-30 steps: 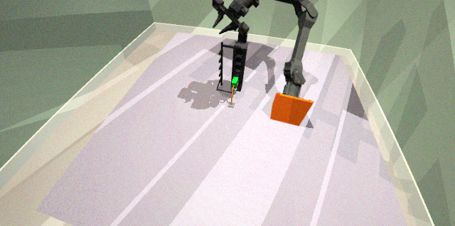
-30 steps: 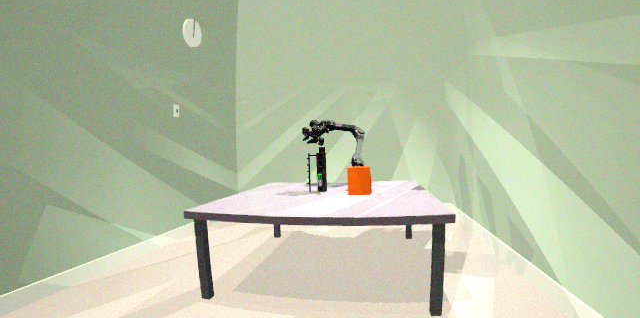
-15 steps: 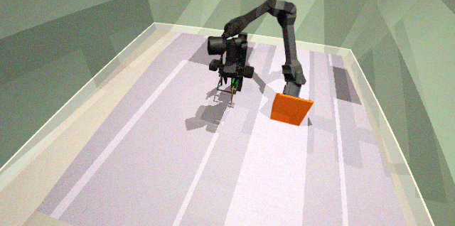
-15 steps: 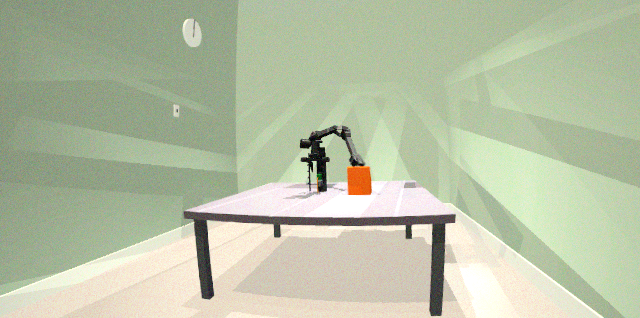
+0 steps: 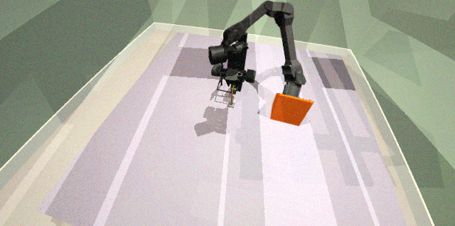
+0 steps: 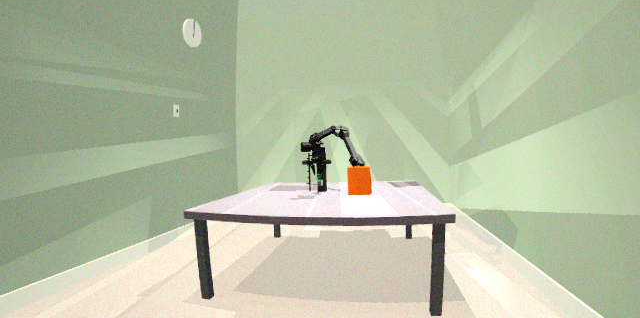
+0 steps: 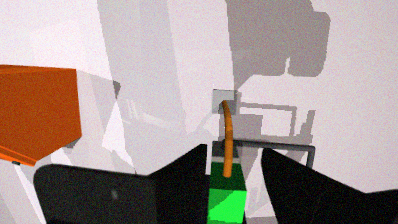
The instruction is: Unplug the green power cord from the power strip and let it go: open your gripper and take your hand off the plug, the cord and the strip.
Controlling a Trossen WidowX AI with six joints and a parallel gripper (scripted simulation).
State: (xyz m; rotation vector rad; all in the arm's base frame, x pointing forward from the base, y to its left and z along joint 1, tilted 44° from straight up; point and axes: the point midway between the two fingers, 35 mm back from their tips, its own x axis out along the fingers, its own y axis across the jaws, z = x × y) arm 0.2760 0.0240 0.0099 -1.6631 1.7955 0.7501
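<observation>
The green plug (image 6: 319, 176) (image 7: 227, 206) is low at the front of the upright black power strip (image 5: 242, 60) (image 6: 323, 184). How deep it sits is hidden. An orange cord (image 5: 232, 97) (image 7: 229, 135) runs down from it to a small grey plate (image 5: 231, 105) (image 7: 223, 97) on the table. My gripper (image 5: 230, 84) (image 7: 234, 153) is partly open and points down in front of the strip. In the wrist view the plug shows between the fingers, close to the left one, with a gap on the right. No grip on it shows.
A thin black wire frame (image 5: 217, 89) (image 7: 280, 145) stands beside the strip, close to the fingers. The orange block (image 5: 292, 109) (image 6: 359, 180) (image 7: 37, 110) is at the arm's base. The table (image 5: 178, 169) (image 6: 280, 208) carries them all.
</observation>
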